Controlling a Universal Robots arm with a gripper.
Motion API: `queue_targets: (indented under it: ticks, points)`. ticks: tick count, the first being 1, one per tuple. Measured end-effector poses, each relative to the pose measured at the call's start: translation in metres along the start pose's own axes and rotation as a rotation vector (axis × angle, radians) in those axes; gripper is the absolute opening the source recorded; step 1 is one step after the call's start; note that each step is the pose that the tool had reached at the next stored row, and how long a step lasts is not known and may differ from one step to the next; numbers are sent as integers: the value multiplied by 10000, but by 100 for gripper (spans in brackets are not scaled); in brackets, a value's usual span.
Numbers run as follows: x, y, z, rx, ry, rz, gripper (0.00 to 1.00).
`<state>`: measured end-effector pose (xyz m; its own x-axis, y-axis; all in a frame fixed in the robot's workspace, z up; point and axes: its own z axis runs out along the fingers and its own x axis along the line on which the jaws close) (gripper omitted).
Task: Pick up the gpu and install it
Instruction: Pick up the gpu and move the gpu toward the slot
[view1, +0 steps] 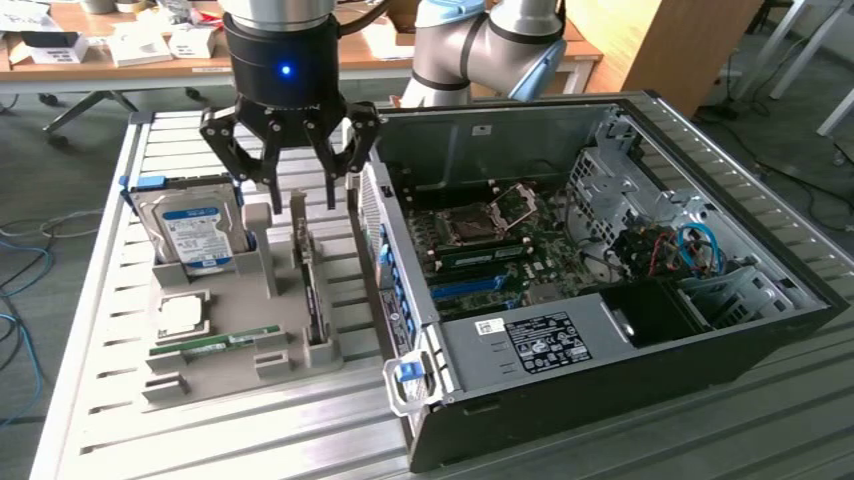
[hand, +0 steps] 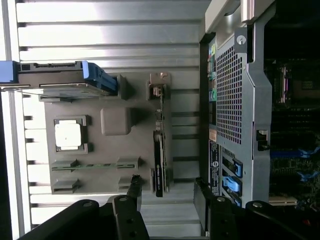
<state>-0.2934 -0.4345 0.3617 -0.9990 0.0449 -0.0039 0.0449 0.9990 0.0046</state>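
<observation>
The gpu (view1: 307, 285) stands on its long edge in a slot of the grey holder (view1: 256, 295), a thin dark card beside the case wall. In the wrist view the gpu (hand: 160, 150) runs as a narrow strip along the holder (hand: 100, 150). My gripper (view1: 307, 200) hangs open directly above the card, one finger on each side and not touching it. The same open gripper (hand: 167, 194) shows in the wrist view with the card's end lying between the dark fingertips (hand: 134, 186).
The open computer case (view1: 747, 330) lies on the exterior view's right, its motherboard (view1: 494, 250) exposed. On the holder sit a silver hard drive (view1: 194, 232), a square processor (view1: 180, 315) and a green memory stick (view1: 214, 345). A slatted metal table (view1: 267, 430) carries everything.
</observation>
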Motion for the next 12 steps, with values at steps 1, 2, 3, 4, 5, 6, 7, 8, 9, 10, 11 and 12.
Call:
queue_targets:
  ticks: [1, 2, 3, 4, 5, 6, 7, 8, 9, 10, 11, 12]
  points:
    - [1, 0, 16, 2, 2, -4, 55]
    - [1, 1, 35, 1, 1, -8, 55]
    - [2, 0, 54, 0, 1, -14, 55]
    - [2, 0, 71, 1, 2, -19, 55]
    - [2, 0, 89, 2, 2, -24, 55]
    - [2, 0, 105, 2, 3, -29, 55]
    - [2, 0, 122, 2, 3, -32, 55]
    - [2, 0, 140, 2, 3, -34, 55]
    - [2, 0, 158, 1, 1, -35, 55]
    - [2, 0, 176, 1, 2, -37, 55]
    - [2, 0, 196, 1, 2, -40, 55]
    - [2, 0, 214, 0, 2, -42, 55]
